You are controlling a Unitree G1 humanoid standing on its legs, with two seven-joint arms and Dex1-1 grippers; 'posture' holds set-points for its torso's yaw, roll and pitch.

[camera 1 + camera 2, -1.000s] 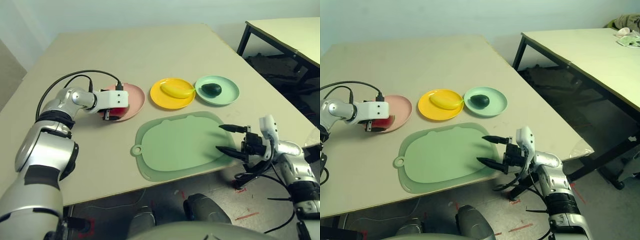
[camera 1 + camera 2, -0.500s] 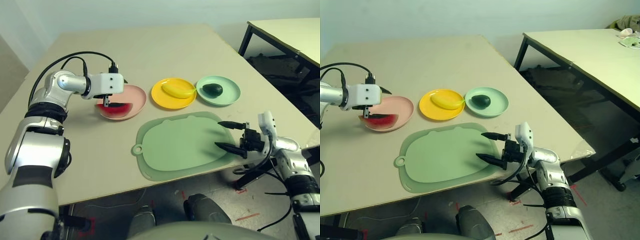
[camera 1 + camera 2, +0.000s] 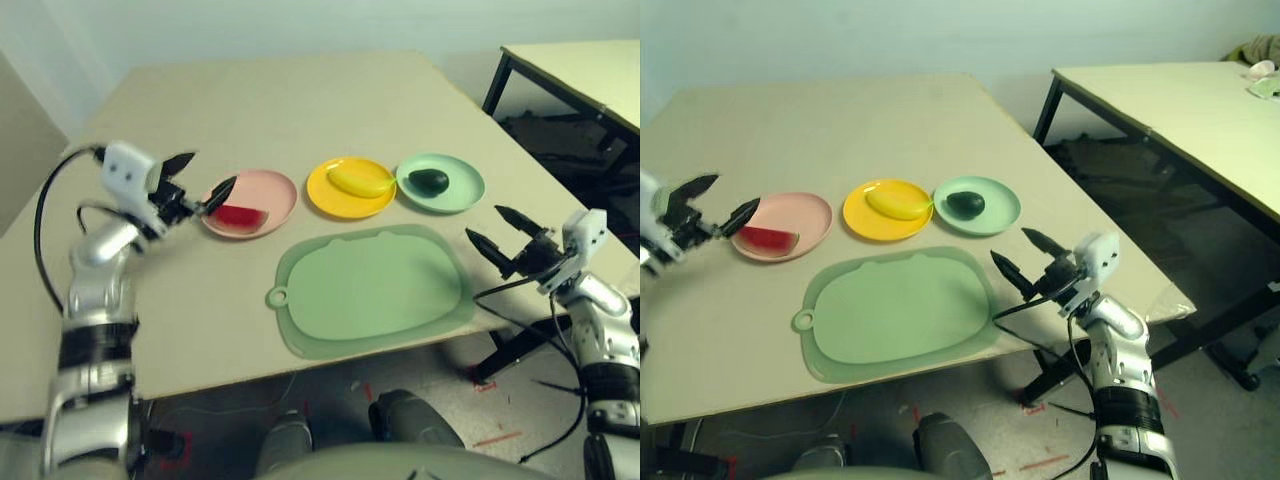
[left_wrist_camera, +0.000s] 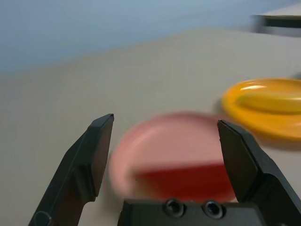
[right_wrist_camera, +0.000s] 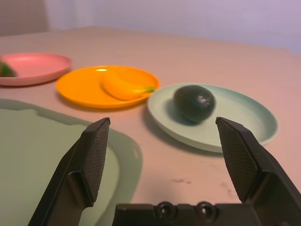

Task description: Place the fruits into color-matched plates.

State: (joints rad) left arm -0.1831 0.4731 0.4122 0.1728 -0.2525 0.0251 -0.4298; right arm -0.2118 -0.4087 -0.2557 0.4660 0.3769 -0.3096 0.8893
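Tabletop: green mat bare in front. Behind it, row of plates: pink plate holds watermelon wedge, yellow plate banana, mint plate avocado. All matched. Left pincer wide open, empty, just beside pink plate's left edge, nearest wedge. Right pincer wide open, empty, near mat's right edge. No pick left, I judge.

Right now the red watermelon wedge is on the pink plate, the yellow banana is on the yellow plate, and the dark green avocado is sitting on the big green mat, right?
Not quite. The dark green oval avocado lies in the round mint green plate, not on the large green mat, as the left eye view shows. The red watermelon wedge is on the pale pink plate and the yellow curved banana on the yellow plate.
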